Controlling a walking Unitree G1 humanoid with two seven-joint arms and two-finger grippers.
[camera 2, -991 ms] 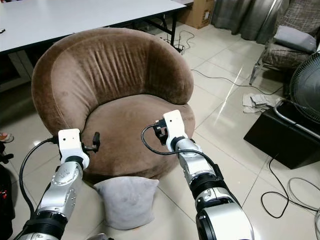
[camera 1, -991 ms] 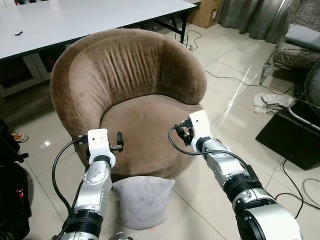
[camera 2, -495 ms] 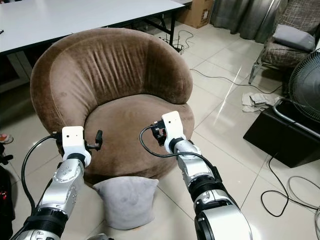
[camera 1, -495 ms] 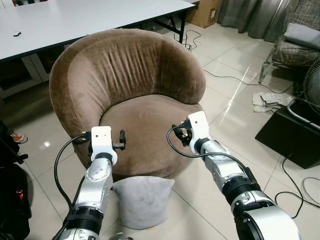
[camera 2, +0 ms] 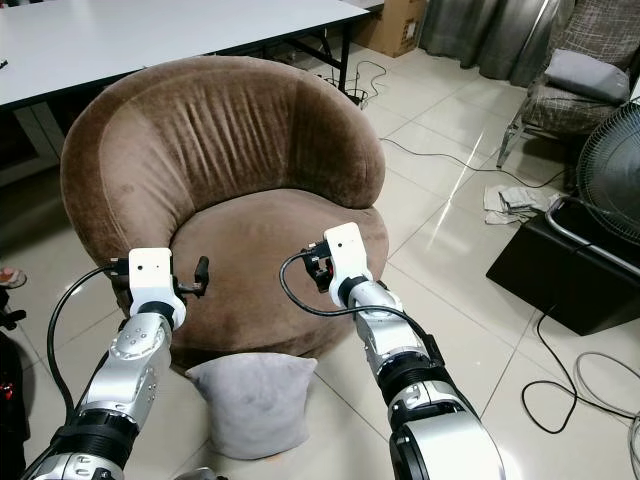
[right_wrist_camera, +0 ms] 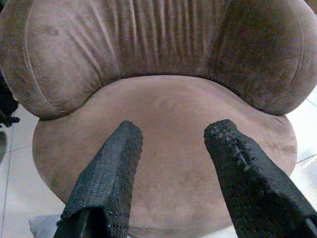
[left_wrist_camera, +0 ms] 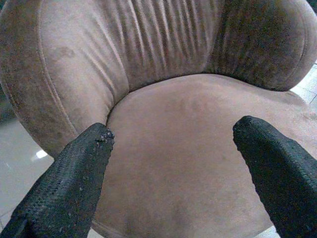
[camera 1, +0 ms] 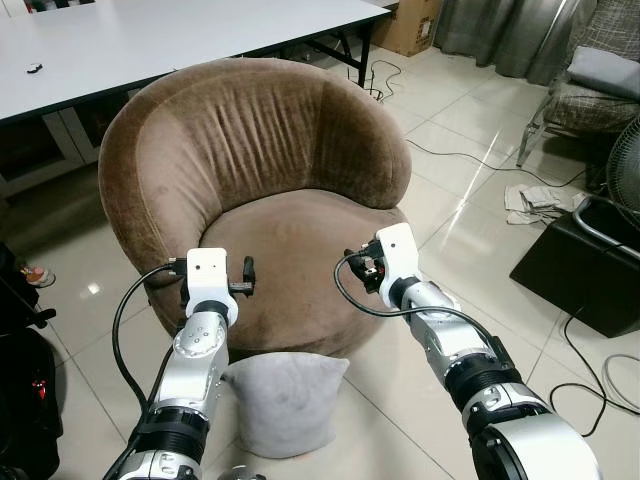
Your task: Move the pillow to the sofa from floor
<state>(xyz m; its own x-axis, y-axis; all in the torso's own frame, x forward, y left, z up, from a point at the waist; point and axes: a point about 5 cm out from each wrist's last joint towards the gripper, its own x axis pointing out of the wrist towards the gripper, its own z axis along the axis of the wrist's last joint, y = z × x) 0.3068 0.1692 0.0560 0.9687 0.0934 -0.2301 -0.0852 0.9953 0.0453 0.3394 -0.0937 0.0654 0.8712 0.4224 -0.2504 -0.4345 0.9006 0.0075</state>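
Note:
A grey pillow (camera 1: 285, 400) lies on the tiled floor, against the front of a round brown velvet sofa chair (camera 1: 260, 150). Both arms are raised above the pillow at the seat's front edge. My left gripper (camera 1: 220, 285) hovers by the seat's front left; in the left wrist view its fingers (left_wrist_camera: 81, 168) stand wide apart, open, with only the seat between them. My right gripper (camera 1: 375, 265) hovers at the seat's front right, open and empty, its fingers (right_wrist_camera: 116, 158) pointing at the seat cushion.
A white table (camera 1: 150, 40) stands behind the chair. To the right are a black box (camera 1: 575, 280), a fan (camera 1: 625, 170), loose papers (camera 1: 540, 205) and cables (camera 1: 470, 155) on the floor. A black bag (camera 1: 25, 400) sits at the left.
My left gripper has shifted a little to the right, toward the seat front. The right arm has drawn slightly back. The pillow has not moved.

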